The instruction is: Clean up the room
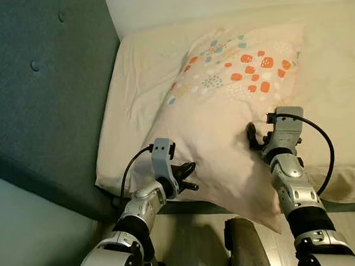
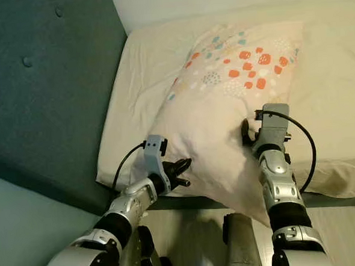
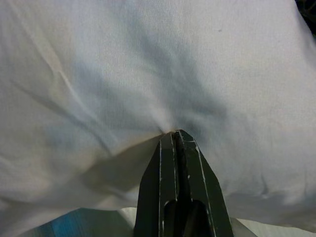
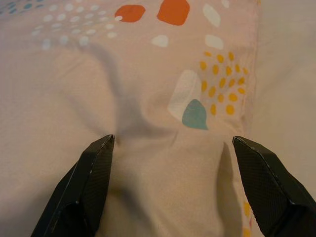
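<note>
A large cream pillow [image 1: 224, 106] with orange, teal and white spots lies on the bed [image 1: 137, 69], its near corner hanging over the bed's front edge. My left gripper [image 1: 191, 175] is at the pillow's lower left edge, shut, and the fabric bunches at its tips [image 3: 176, 134]. My right gripper [image 1: 261, 137] rests against the pillow's right side. It is open, and its two fingers [image 4: 94, 163] are spread wide with creased pillow cloth between them.
A tall teal padded headboard [image 1: 36, 87] runs along the bed's left side. Cream sheets cover the mattress [image 1: 337, 87] out to the right. Pale floor [image 1: 189, 229] lies below the bed's front edge, close to my body.
</note>
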Available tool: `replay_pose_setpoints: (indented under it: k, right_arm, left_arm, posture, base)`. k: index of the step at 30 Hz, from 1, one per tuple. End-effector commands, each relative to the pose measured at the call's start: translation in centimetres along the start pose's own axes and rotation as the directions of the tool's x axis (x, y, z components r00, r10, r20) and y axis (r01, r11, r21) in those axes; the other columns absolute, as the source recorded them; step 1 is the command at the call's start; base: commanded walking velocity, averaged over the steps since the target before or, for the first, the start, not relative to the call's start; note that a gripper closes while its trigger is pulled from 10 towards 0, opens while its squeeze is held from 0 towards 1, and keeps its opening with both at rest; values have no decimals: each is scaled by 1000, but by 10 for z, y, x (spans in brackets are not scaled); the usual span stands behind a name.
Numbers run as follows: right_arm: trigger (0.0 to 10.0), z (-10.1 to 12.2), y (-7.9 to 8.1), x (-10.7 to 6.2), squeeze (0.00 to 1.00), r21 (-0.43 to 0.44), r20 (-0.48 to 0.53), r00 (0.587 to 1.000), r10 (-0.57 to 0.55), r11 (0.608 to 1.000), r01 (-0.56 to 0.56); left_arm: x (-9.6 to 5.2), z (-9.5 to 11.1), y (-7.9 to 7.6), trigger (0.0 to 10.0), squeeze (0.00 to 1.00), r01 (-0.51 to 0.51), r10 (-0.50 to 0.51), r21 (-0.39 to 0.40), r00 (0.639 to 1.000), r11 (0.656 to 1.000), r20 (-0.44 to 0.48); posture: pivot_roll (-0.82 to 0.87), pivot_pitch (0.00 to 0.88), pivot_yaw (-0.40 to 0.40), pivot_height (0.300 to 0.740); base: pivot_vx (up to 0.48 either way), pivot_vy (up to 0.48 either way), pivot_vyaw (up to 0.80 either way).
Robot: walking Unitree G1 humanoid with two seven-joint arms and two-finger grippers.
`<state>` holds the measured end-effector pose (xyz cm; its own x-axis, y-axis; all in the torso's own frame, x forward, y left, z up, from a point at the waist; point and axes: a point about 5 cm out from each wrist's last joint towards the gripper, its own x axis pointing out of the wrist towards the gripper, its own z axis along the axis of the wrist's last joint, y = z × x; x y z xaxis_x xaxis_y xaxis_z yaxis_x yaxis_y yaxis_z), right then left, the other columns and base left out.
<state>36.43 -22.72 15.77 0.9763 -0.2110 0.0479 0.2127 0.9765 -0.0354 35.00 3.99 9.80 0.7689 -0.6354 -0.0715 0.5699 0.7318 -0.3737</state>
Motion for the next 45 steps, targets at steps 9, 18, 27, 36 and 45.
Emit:
replay_pose_setpoints:
  k: [9, 18, 27, 36, 45]
  right_arm:
    - [10000, -8, -3, -5, 0, 0, -28, 1000, -5, 1000, 5]
    - [10000, -20, 8, -18, 0, 5, -60, 997, 43, 999, -43]
    - [10000, -24, 22, -34, 0, -98, -27, 987, 161, 982, -163]
    - [10000, -35, -26, -68, 0, -57, -6, 999, -51, 997, 50]
    - [10000, -34, -11, -101, 0, 22, -125, 883, 452, 891, -453]
  left_arm:
    - [-48, 4, 40, 0, 0, -53, 56, -39, 995, 998, 77]
    - [-98, -15, 83, 10000, 1000, -368, 385, -230, 922, 901, 35]
    - [-81, -47, 64, 10000, 1000, -372, 375, -423, 924, 826, -80]
    - [-65, -40, 45, 10000, 1000, -276, 275, -400, 959, 874, -62]
    - [-58, -48, 36, 10000, 1000, -237, 224, -416, 971, 878, -82]
  posture:
    - [-123, 293, 122, 598]
    - [-115, 232, 87, 598]
    - [-129, 223, 72, 598]
    - [-138, 219, 80, 598]
    - [-153, 246, 103, 598]
  base:
    - [0, 0, 0]
    - [0, 0, 0]
    - [0, 0, 0]
    - [0, 0, 0]
    - [0, 0, 0]
